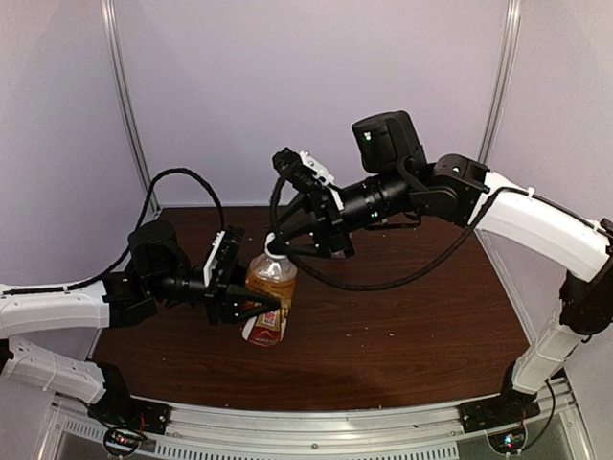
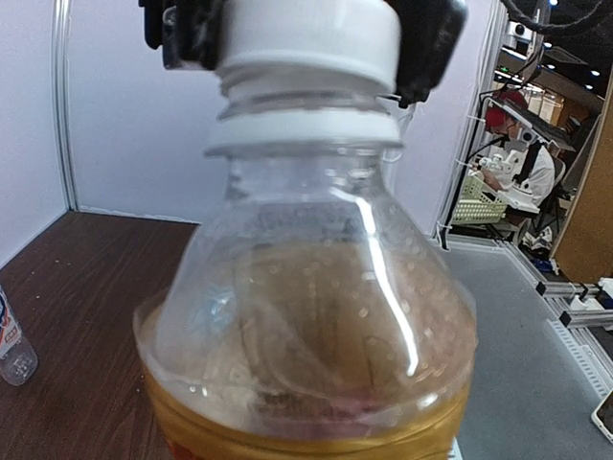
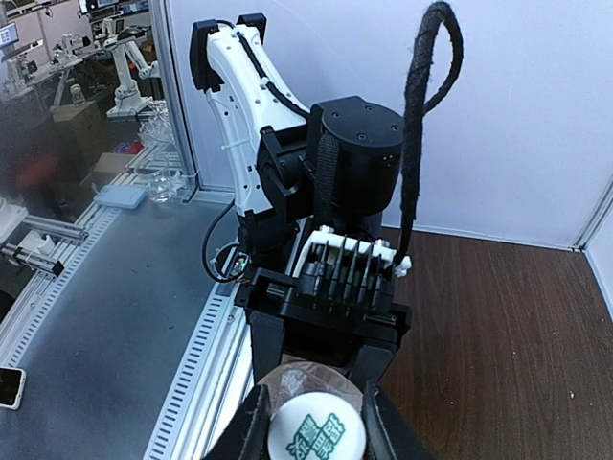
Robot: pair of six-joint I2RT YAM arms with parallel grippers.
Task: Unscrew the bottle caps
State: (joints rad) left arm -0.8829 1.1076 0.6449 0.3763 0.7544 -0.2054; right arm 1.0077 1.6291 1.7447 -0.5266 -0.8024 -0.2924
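An amber-brown bottle with a red-white label is held in the air above the table, left of centre. My left gripper is shut on its body from the left side. The bottle fills the left wrist view, hiding my own fingers there. Its white bottle cap sits on the neck, and my right gripper is shut on it from above. In the right wrist view the cap, with green print on top, sits between my right fingertips. A clear bottle shows partly at the left edge, on the table.
The dark wooden table has a metal rail along its near edge. White walls and corner posts enclose the back and sides. A black cable hangs from the right arm over the tabletop.
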